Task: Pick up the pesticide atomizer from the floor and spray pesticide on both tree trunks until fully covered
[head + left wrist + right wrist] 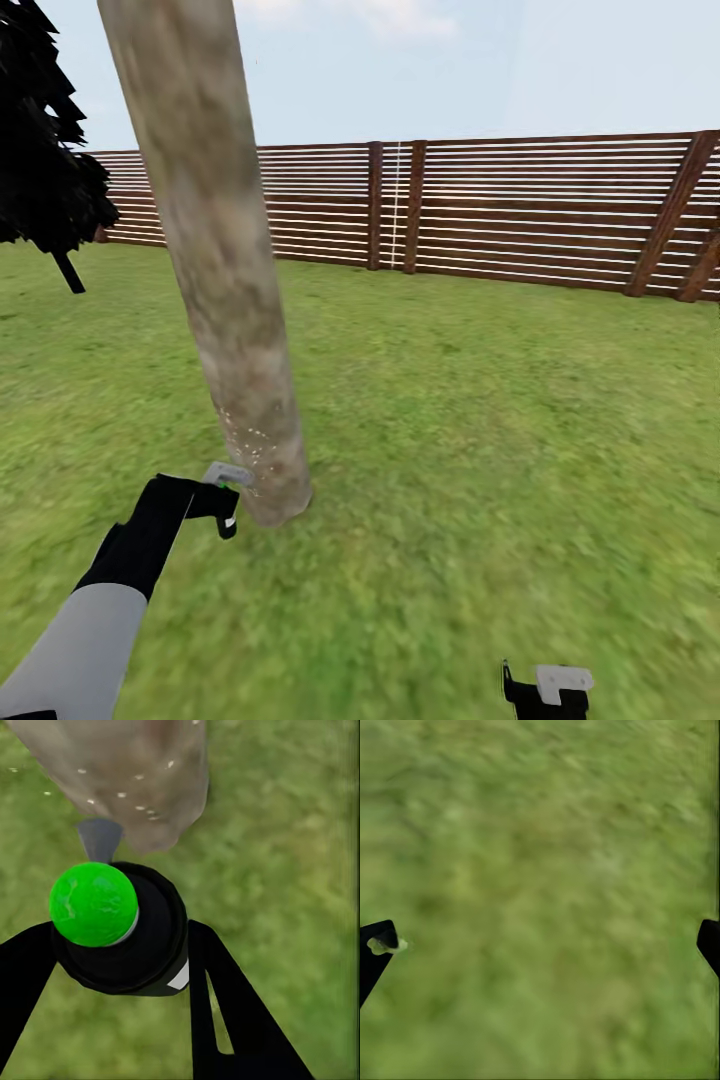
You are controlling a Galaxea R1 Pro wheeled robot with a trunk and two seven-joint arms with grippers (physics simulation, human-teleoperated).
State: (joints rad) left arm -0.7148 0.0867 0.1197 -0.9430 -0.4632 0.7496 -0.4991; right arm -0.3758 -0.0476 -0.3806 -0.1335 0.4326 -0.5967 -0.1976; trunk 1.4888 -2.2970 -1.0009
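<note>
My left gripper (120, 967) is clamped around the black, green-capped pesticide atomizer (112, 922) left of frame centre, nozzle aimed at the mottled grey-tan tree trunk (215, 270) base. It seems light, rigid and smooth; gripping the body suits. My right gripper (540, 945) gapes, empty.

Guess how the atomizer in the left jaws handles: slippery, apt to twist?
The atomizer looks rounded and smooth, so it may rotate in the left gripper. Its green cap sits above the grip; probably slightly top-heavy. Seems rigid.
</note>
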